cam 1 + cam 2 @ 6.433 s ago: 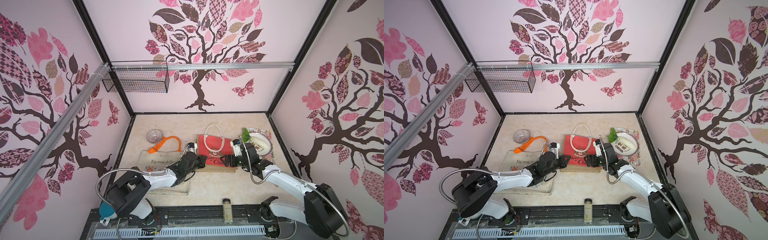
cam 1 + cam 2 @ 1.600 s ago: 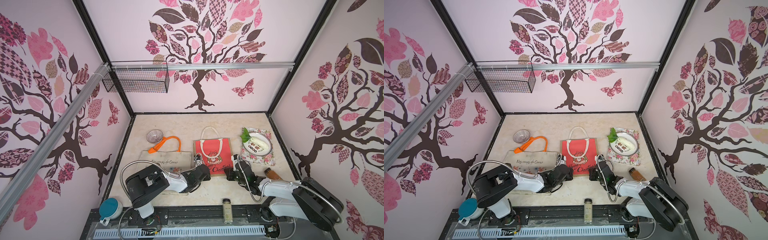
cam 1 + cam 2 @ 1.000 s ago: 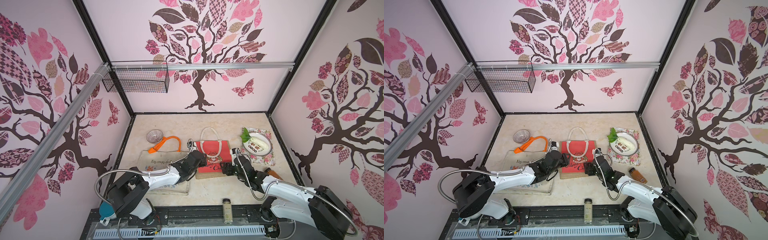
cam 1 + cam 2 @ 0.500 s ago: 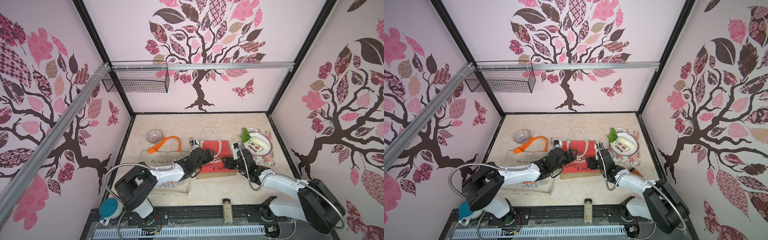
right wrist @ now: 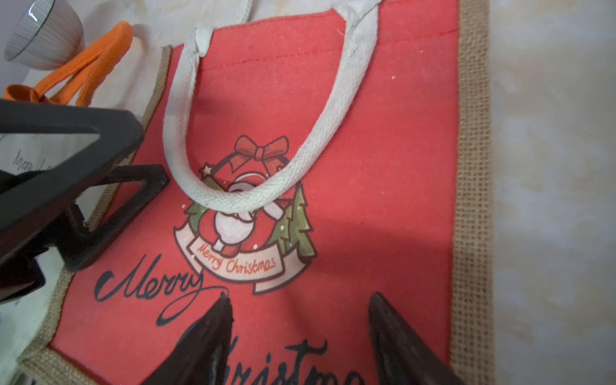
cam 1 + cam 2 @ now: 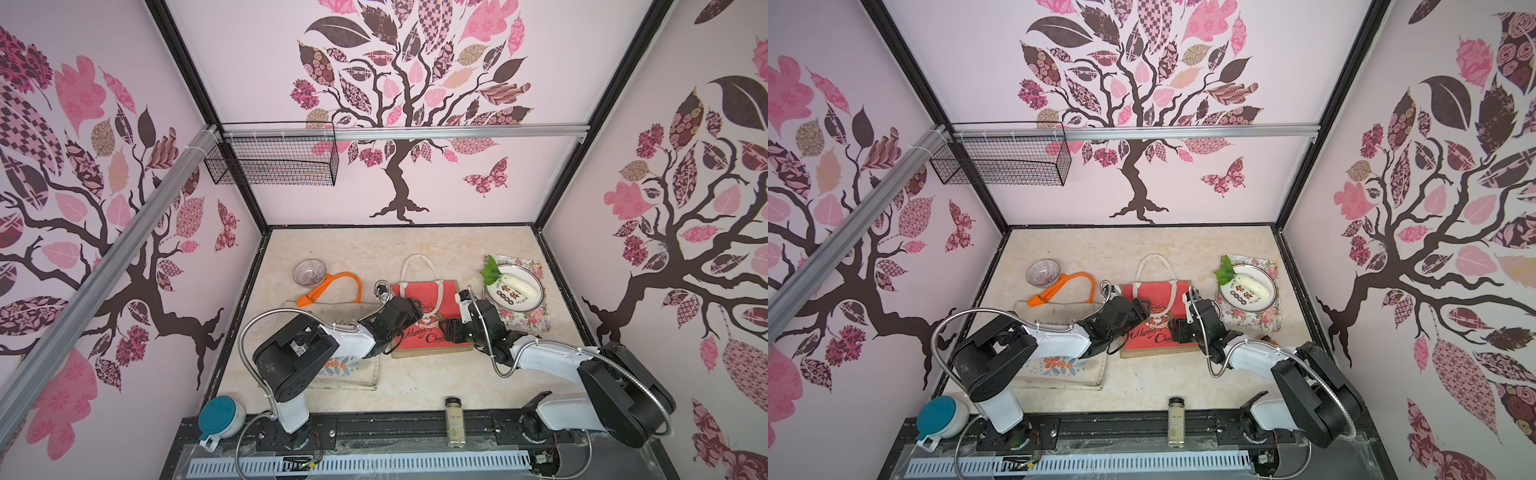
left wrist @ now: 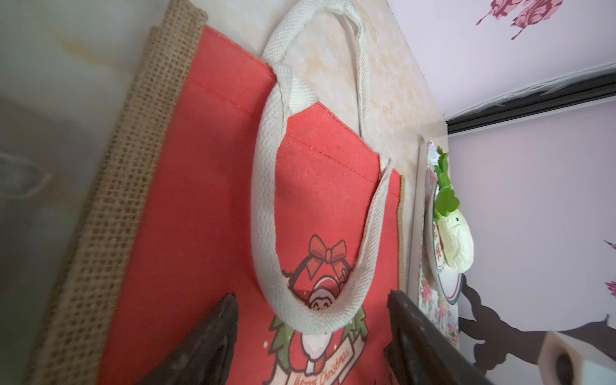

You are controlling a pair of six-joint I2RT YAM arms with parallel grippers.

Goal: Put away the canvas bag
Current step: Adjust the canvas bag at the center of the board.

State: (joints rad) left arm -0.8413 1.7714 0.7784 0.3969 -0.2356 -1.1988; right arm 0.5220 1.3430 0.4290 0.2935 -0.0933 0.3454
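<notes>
Top views first: a second and a half back both arms crouched at the near edge of the canvas bag [image 6: 424, 291]. Now the left gripper [image 6: 413, 309] is up over the red face on its left side and the right gripper [image 6: 449, 330] over the lower right, covering part of the black lettering. The bag lies flat mid-table, about where it was. The left arm stretches across the beige tote [image 6: 353, 374] just beside the bag and hides much of it; the tote's orange handles [image 6: 336, 282] point toward a small striped bowl [image 6: 308, 273]. On the other side, near the bag, a plate [image 6: 536, 291] carries a toy vegetable [image 6: 515, 286] on a floral mat [image 6: 528, 324]. A spice jar [image 6: 454, 419] and a teal-lidded container [image 6: 220, 417] sit at the front rail, and a wire basket [image 6: 274, 160] hangs on the back wall. Over to the left wrist view: both fingers [image 7: 213, 333] are spread wide, released, nothing between them. The white handle [image 7: 263, 200] is folded down onto the red cloth, its loop lying across the Santa wreath just past the tips. Right wrist view: fingers [image 5: 393, 333] equally parted, gripping nothing, hanging over the script, with the left gripper's black frame at the bag's burlap edge; whether any fingertip touches the cloth, I cannot tell.
</notes>
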